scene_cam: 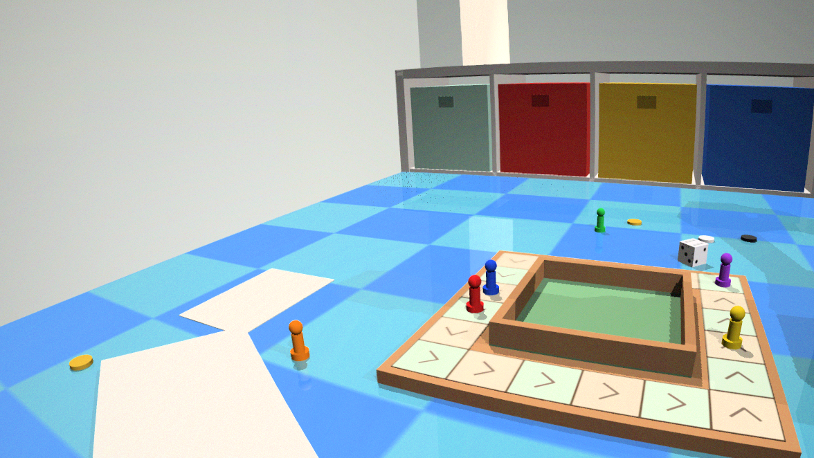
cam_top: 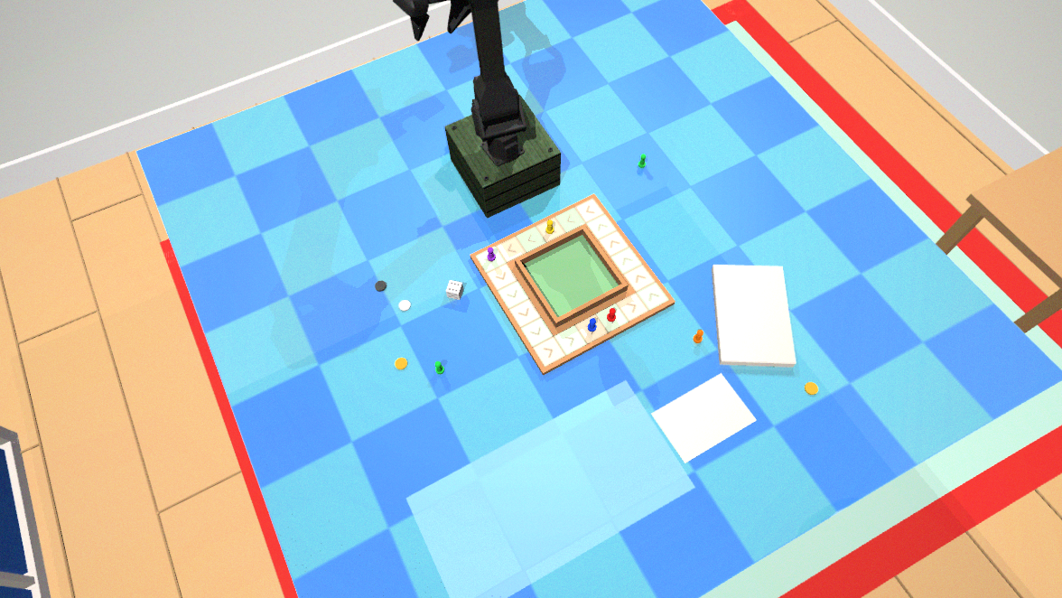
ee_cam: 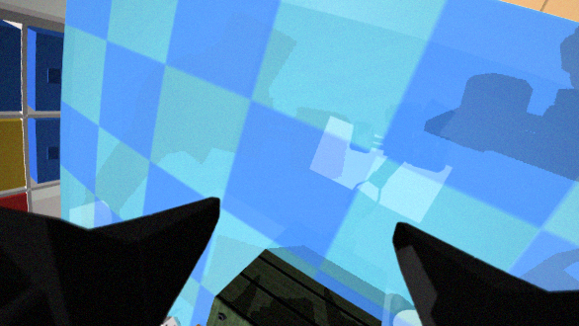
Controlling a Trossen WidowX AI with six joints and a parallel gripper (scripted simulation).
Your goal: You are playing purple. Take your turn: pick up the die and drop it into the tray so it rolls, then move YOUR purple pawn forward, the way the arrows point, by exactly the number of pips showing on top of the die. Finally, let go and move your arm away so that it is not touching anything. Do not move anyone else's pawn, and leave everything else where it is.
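My gripper (cam_top: 435, 33) (ee_cam: 307, 219) is open and empty, raised behind the arm's base, far from die and pawns. The white die (cam_top: 453, 289) (scene_cam: 692, 252) lies on the checkered mat, left of the game board (cam_top: 512, 294) (scene_cam: 543, 382) in the top view; its top shows several pips, too small to count surely. The purple pawn (cam_top: 490, 255) (scene_cam: 724, 272) stands upright on the board's corner square nearest the die. The tray (cam_top: 572, 275) (scene_cam: 592, 348), green-floored with brown walls, is empty in the board's middle. Arrows run around it.
On the board stand yellow (cam_top: 549, 227) (scene_cam: 733, 329), blue (cam_top: 591, 325) (scene_cam: 491, 278) and red (cam_top: 611, 315) (scene_cam: 474, 294) pawns. Off it stand two green pawns (cam_top: 439, 368) (cam_top: 642, 161) and an orange pawn (cam_top: 697, 337) (scene_cam: 298, 342). Small discs, a white slab (cam_top: 753, 314) and a white sheet (cam_top: 703, 417) lie around.
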